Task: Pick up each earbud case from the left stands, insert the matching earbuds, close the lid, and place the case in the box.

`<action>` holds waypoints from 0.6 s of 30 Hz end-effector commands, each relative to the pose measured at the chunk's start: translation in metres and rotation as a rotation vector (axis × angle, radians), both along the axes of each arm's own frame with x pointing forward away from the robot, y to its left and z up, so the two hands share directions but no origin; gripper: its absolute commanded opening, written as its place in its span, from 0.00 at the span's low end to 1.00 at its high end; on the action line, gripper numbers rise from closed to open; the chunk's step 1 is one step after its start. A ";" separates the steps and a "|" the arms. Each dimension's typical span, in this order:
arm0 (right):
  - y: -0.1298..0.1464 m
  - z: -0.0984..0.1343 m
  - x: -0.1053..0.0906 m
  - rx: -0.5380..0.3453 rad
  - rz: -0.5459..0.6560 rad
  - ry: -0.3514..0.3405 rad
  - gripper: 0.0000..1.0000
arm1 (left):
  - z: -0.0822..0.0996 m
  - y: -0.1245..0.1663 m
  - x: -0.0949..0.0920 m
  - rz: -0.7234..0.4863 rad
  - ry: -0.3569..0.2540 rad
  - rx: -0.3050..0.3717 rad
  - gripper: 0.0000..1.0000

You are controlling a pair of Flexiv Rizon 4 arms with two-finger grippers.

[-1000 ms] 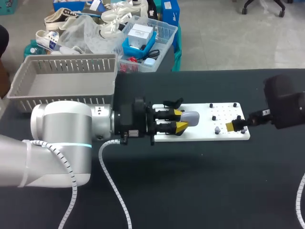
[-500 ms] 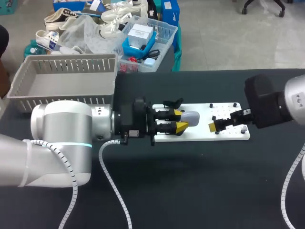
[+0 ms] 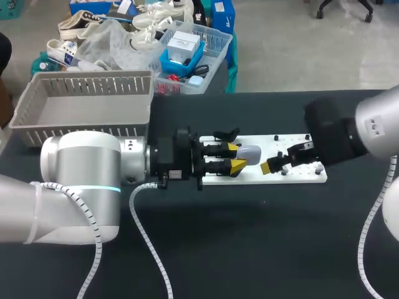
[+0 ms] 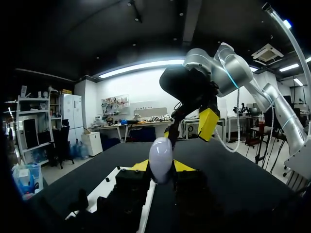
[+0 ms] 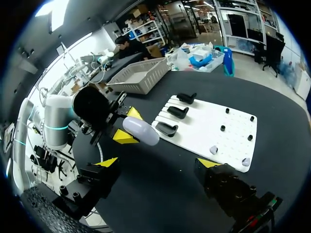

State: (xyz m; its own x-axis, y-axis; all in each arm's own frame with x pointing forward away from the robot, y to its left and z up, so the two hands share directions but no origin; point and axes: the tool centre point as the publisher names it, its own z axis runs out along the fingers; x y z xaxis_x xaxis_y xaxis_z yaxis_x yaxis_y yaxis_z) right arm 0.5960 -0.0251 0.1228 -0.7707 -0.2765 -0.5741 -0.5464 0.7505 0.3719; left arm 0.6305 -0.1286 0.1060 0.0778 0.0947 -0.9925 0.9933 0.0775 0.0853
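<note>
Two end effectors meet over the left half of a white peg board (image 3: pixel 293 177) that lies across the middle of the black tabletop (image 3: pixel 262 249). The left end effector (image 3: pixel 235 156) comes in low from the left and pinches a pale lavender earbud case (image 3: pixel 250 154) between both yellow tips, holding it just above the board's left part. The case's lid seems closed, though the seam is hard to make out. The right end effector (image 5: pixel 159 163) hangs with its fingers spread wide, just beside the case on its right and apart from it.

Three black stands (image 5: pixel 177 112) sit in a row along the board's left end, near the held case. Two small earbuds (image 5: pixel 213 150) rest close to the board's near edge at its right end. The grey slatted box (image 3: pixel 93 76) stands at the tabletop's far left corner, behind the left arm. A broad stretch of tabletop runs on the near side of the board, crossed by the left arm's white cable (image 3: pixel 146 233).
</note>
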 end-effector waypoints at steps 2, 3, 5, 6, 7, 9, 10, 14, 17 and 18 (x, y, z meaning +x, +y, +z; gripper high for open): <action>0.007 -0.004 0.013 0.021 0.025 0.022 1.00 | -0.001 -0.001 -0.001 0.006 -0.002 -0.001 0.00; 0.008 -0.005 0.014 0.022 0.026 0.023 1.00 | -0.001 -0.001 -0.001 0.006 -0.002 -0.001 0.00; 0.009 -0.006 0.016 0.022 0.027 0.028 1.00 | -0.001 -0.001 -0.001 0.006 -0.002 -0.001 0.00; 0.010 -0.007 0.017 0.022 0.027 0.031 1.00 | -0.001 -0.001 -0.001 0.006 -0.002 -0.001 0.00; 0.010 -0.007 0.018 0.022 0.027 0.033 1.00 | -0.001 -0.001 -0.001 0.006 -0.002 -0.001 0.00; 0.011 -0.008 0.019 0.020 0.028 0.036 1.00 | -0.001 -0.001 -0.001 0.006 -0.002 -0.001 0.00; 0.012 -0.008 0.019 0.019 0.028 0.036 1.00 | -0.001 -0.001 -0.001 0.006 -0.002 -0.001 0.00; 0.013 -0.009 0.020 0.016 0.030 0.037 1.00 | -0.001 -0.001 -0.001 0.006 -0.002 -0.001 0.00; 0.014 -0.008 0.021 0.013 0.030 0.036 1.00 | -0.001 -0.001 -0.001 0.006 -0.002 -0.001 0.00; 0.014 -0.008 0.022 0.012 0.030 0.036 1.00 | -0.001 -0.001 -0.001 0.006 -0.002 -0.001 0.00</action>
State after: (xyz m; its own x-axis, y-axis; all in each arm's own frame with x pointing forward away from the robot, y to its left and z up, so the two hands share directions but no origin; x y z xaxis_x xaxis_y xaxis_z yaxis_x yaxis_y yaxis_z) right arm 0.6150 -0.0113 0.1146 -0.7810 -0.2905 -0.5529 -0.5526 0.7340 0.3948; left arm 0.6303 -0.1287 0.1059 0.0779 0.0947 -0.9925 0.9933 0.0783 0.0854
